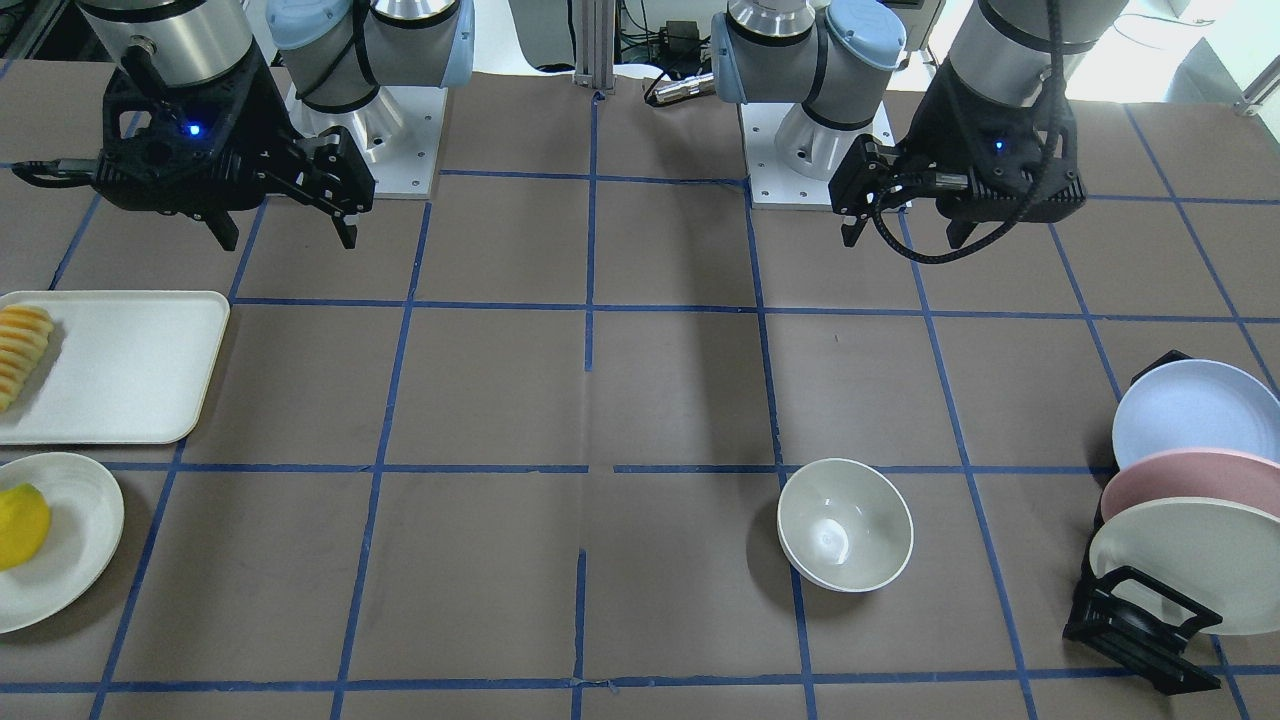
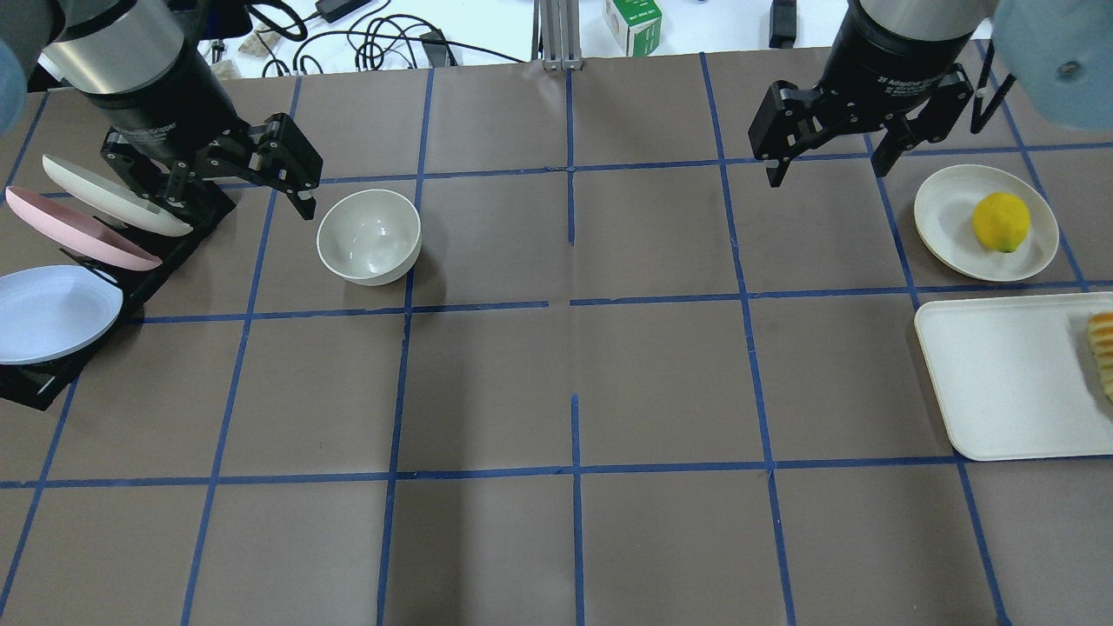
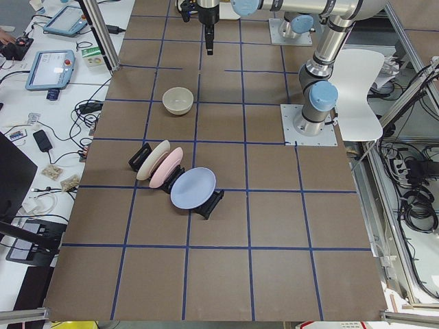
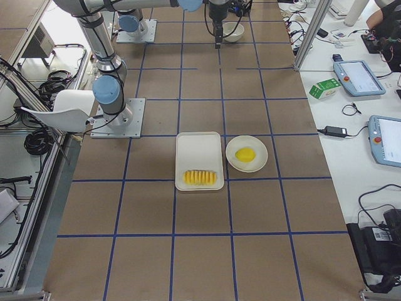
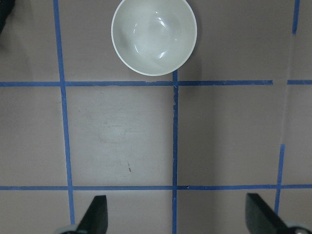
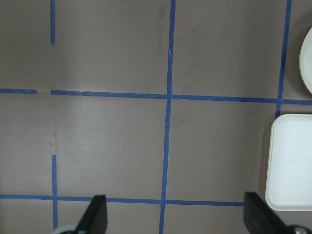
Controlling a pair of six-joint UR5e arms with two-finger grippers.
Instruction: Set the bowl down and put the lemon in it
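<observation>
The off-white bowl [image 1: 845, 525] stands upright and empty on the brown table; it also shows in the overhead view [image 2: 369, 236] and at the top of the left wrist view [image 5: 154, 36]. The yellow lemon [image 2: 1001, 222] lies on a shallow white plate [image 2: 948, 200] at the table's right end, also seen in the front view [image 1: 20, 525]. My left gripper [image 2: 228, 196] is open and empty, raised above the table beside the bowl, apart from it. My right gripper [image 2: 826, 172] is open and empty, raised to the left of the lemon's plate.
A black rack with pastel plates [image 2: 78, 252] stands just left of the bowl, under my left arm. A white tray [image 2: 1009, 382] with a ridged golden-brown bread roll lies next to the lemon's plate. Blue tape lines grid the table.
</observation>
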